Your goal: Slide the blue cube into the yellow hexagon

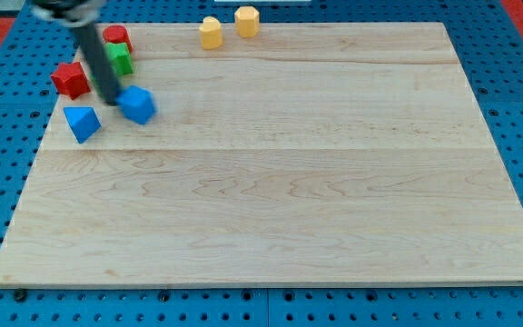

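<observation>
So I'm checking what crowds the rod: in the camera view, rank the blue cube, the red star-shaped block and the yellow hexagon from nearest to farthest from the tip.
Measured from my tip:
1. Blue cube, right against the tip, on the view's right of it.
2. Red star-shaped block, a little to the view's left and up.
3. Yellow hexagon, far off at the view's top edge, to the right.

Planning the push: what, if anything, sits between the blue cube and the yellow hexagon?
Nothing visible. My tip is at the blue cube's left edge; bare board runs to the yellow hexagon. The other yellow block sits just beside that line.
</observation>
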Available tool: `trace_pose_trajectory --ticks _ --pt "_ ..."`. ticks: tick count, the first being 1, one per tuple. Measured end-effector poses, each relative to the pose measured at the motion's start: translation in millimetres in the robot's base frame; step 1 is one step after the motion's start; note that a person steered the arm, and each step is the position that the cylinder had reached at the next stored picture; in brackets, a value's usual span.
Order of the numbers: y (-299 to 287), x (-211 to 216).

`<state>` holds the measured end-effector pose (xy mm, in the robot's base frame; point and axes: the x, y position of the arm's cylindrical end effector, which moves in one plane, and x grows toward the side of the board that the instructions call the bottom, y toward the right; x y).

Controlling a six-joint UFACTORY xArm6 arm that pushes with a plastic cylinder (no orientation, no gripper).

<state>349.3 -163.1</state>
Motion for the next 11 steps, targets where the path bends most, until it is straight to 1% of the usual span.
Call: trace_pose_trajectory --ticks 1,2,3,4,5,6,7,8,9,10,11 --pt "72.8 -8.4" --pt "10.0 13.7" --pt "-3.4 53.4" --pt "66.4 54.2" --pt "93.5 -28.9" --pt "132.4 -86.3" --pt "140.7 -76.3" --pt "120.4 44.7" --pt "21.0 112.0" --pt "-52.8 119.6" --pt "-102.0 89.1"
